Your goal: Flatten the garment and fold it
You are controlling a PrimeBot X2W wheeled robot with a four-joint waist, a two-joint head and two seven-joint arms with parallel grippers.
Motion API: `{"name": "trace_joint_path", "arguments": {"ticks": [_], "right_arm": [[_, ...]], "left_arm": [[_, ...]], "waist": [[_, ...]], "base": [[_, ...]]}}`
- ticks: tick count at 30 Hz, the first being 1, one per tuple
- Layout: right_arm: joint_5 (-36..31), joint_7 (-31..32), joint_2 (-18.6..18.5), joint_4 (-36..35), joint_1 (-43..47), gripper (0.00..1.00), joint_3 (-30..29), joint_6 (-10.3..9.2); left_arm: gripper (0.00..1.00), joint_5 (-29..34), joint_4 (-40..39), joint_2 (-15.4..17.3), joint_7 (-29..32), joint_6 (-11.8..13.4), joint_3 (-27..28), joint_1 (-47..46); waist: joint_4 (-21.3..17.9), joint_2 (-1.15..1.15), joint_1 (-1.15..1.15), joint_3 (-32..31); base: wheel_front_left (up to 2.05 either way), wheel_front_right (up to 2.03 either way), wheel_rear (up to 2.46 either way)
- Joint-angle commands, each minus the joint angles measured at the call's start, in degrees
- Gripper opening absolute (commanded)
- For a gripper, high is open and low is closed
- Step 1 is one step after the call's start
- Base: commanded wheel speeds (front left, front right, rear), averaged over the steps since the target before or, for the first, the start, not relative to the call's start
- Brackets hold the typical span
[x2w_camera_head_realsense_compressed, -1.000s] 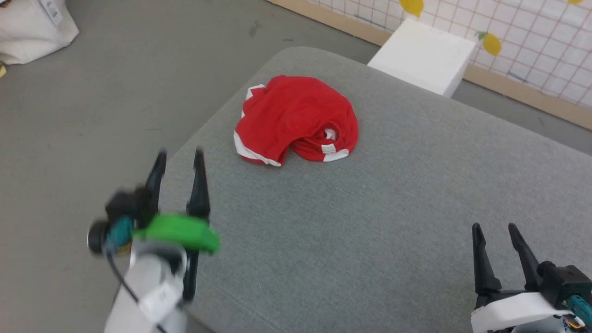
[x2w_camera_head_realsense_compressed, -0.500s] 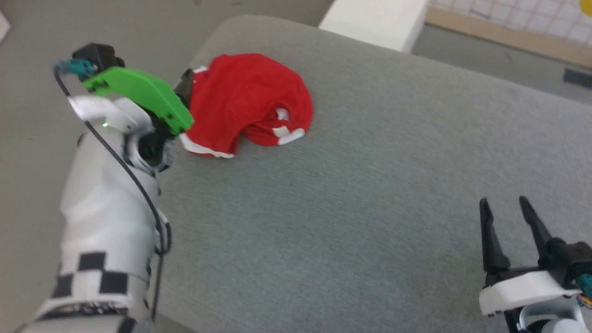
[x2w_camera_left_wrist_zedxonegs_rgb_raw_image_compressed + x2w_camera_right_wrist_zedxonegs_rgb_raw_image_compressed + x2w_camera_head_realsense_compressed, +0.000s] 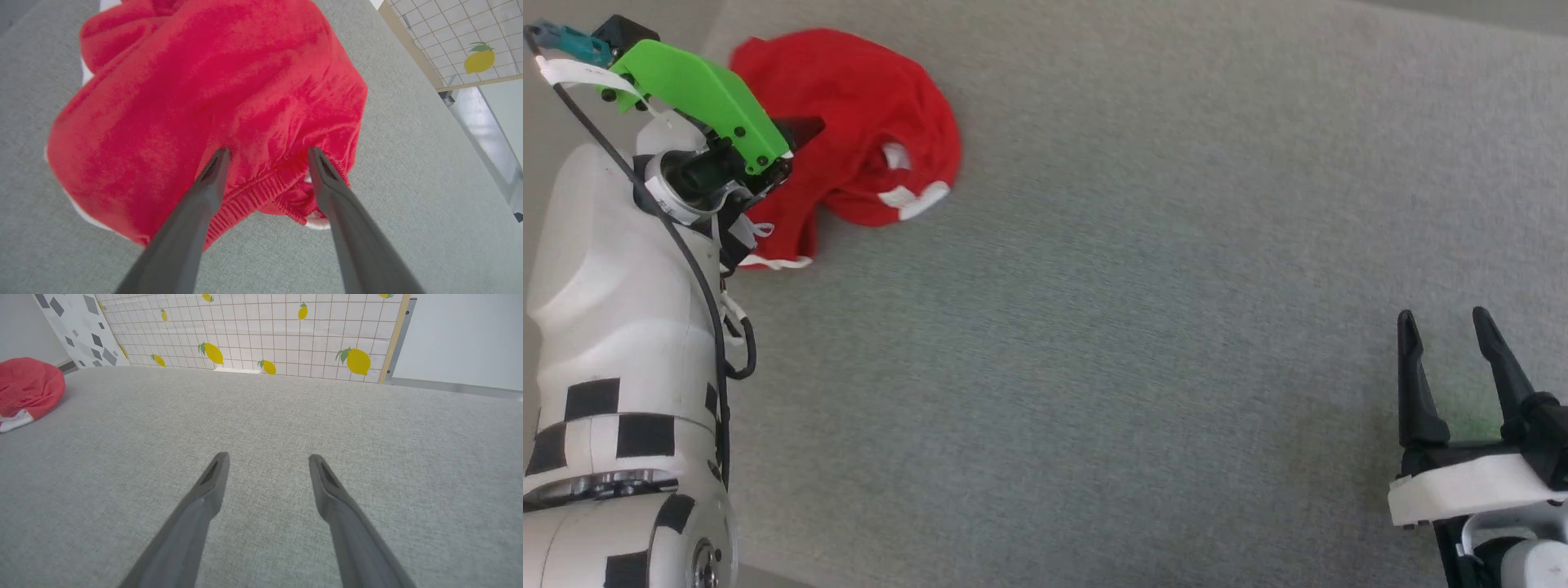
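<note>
White forearm [image 3: 613, 327] with black checker squares, green wrist plate [image 3: 698, 102], black cable [image 3: 697, 269] — 2 dark fingers [image 3: 1413, 384]

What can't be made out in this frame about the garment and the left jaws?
- Head view: the left side of the garment is hidden behind the green wrist mount and forearm.
- Left wrist view: the top edge cuts off the garment's far end. Whether the open left jaws touch the fabric or hover cannot be told.
- Right wrist view: the left edge cuts off part of the garment.
- Bunching hides its outline.
</note>
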Motion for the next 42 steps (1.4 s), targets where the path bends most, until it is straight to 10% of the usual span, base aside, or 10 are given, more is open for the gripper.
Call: {"name": "trace_joint_path", "arguments": {"ticks": [1, 9, 10, 12, 30, 42], "right_arm": [[-0.4, -0.2, 0.0, -0.5, -1.3, 1.0, -0.2, -0.08], [-0.9, 0.0, 0.0, -1.3, -2.1, 1.0, -1.0, -0.08], [-0.9, 0.0, 0.0, -1.4, -2.1, 1.0, -1.1, -0.08], [-1.0, 0.2, 0.0, -1.5, -2.0, 1.0, -1.3, -0.08], [2.0, -2.2, 0.0, 4.4, -1.6, 1.0, 1.4, -0.08], [6.6, -5.9, 0.0, 12.6, -0.4, 1.0, 3.2, -0.08]], "left_arm": [[1.0, -0.5, -0.2, 0.4, 0.3, 0.1, -0.1, -0.6], [1.0, 1.4, -0.6, 0.4, 3.7, 0.7, -3.2, 3.7], [0.79, 1.4, -0.7, 0.3, 3.8, 0.6, -3.4, 4.1], [0.0, 1.1, -1.4, 0.1, 2.4, 0.4, -3.1, 4.5], [0.0, 5.7, -10.8, 3.9, -25.2, -8.6, -5.2, -2.2], [0.0, 3.0, -21.8, 3.6, -36.2, -11.3, -18.6, -8.0]], "waist": [[-3.3, 0.0, -0.01, 3.9], [-3.1, 0.0, -0.01, 5.5], [-3.0, 0.0, -0.01, 5.5], [-2.7, 0.0, -0.01, 5.5], [-0.8, 0.0, -0.01, -4.2], [-7.6, 0.0, -0.01, -14.1]], "base": [[0.0, 0.0, 0.0], [0.0, 0.0, 0.0], [0.0, 0.0, 0.0], [0.0, 0.0, 0.0], [0.0, 0.0, 0.0], [0.0, 0.0, 0.0]]}}
